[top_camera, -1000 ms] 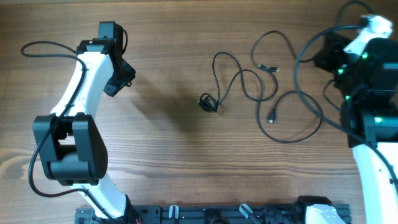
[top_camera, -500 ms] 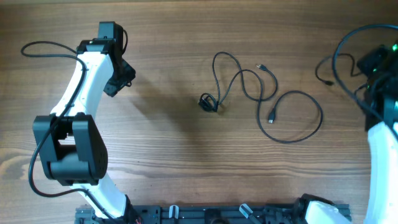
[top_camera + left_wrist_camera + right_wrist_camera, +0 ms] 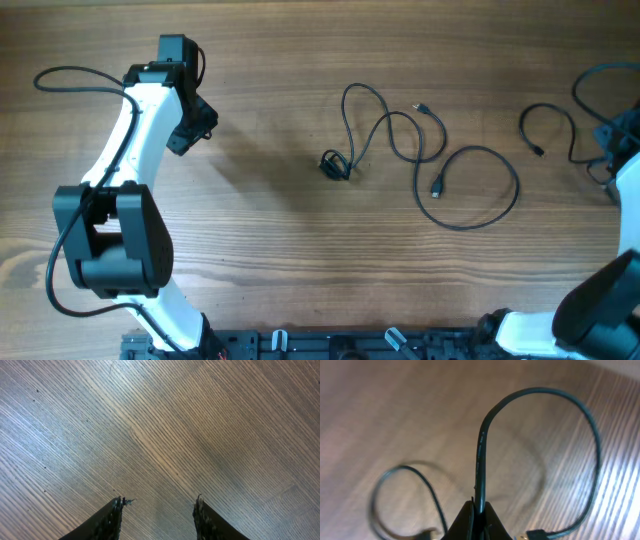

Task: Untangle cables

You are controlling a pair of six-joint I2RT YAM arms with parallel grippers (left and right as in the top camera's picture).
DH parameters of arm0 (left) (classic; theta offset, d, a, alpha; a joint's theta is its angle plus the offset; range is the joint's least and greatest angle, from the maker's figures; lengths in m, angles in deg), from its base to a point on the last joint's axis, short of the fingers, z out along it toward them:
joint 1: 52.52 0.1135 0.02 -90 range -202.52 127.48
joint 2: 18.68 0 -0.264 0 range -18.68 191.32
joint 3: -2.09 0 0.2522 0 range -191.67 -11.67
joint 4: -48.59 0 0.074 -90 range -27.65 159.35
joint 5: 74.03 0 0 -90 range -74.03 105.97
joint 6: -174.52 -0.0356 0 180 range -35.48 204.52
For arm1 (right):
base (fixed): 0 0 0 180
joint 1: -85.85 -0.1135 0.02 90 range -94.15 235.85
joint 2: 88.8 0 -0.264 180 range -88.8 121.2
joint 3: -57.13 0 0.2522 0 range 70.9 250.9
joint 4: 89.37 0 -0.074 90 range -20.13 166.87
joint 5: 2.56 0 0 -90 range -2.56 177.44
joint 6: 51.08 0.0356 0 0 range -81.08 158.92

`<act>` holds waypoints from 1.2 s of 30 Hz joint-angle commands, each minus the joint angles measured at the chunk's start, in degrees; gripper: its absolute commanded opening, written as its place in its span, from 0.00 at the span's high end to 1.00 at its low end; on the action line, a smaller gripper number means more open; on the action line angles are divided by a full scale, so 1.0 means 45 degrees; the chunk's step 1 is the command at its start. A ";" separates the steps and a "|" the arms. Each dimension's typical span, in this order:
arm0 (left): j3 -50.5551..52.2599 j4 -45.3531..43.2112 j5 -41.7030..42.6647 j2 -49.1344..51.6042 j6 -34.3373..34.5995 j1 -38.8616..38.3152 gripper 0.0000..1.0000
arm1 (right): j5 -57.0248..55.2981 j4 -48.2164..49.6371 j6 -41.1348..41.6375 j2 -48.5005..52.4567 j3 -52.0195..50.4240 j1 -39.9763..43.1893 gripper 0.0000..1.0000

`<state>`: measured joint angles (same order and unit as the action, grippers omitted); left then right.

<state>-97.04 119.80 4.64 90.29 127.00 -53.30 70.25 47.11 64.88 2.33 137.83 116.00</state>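
The right gripper [image 3: 479, 510] is clamped on a thin black flexible cable [image 3: 481, 455], which loops over the brown wooden table [image 3: 260, 250] near its right edge. Loosely curled black cords [image 3: 335, 165] lie mid-table. The left gripper [image 3: 159, 505] hovers over wood at far left, fingers apart.

- My left arm [image 3: 135, 130] is white-shelled, with bulky black joint housings [image 3: 110, 240].
- A thick black wire [image 3: 75, 75] loops off it.
- Its fingers [image 3: 111, 521] are black and tapered.
- My right arm [image 3: 630, 215]: white link, black joint.
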 commanded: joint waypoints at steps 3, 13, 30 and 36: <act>0.0015 0.0005 -0.0204 0.0160 -0.0010 0.0058 0.51 | 0.0364 -0.0087 -0.0189 0.1112 0.0039 0.0529 0.96; 0.0015 0.0005 -0.0204 0.0160 -0.0010 0.0058 0.52 | 0.0826 -0.0267 0.1715 0.1370 0.0039 0.2011 0.96; 0.0015 -0.0005 -0.0199 0.0160 -0.0005 0.0058 0.52 | 0.2817 0.0204 0.2550 0.1370 0.0039 0.3337 0.96; 0.0015 -0.0005 -0.0204 0.0160 -0.0005 0.0058 0.52 | 0.4318 0.1005 0.0359 0.1370 0.0039 0.3191 0.95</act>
<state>-97.04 119.78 4.64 90.29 127.00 -53.30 84.09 50.78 72.62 7.86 137.81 131.11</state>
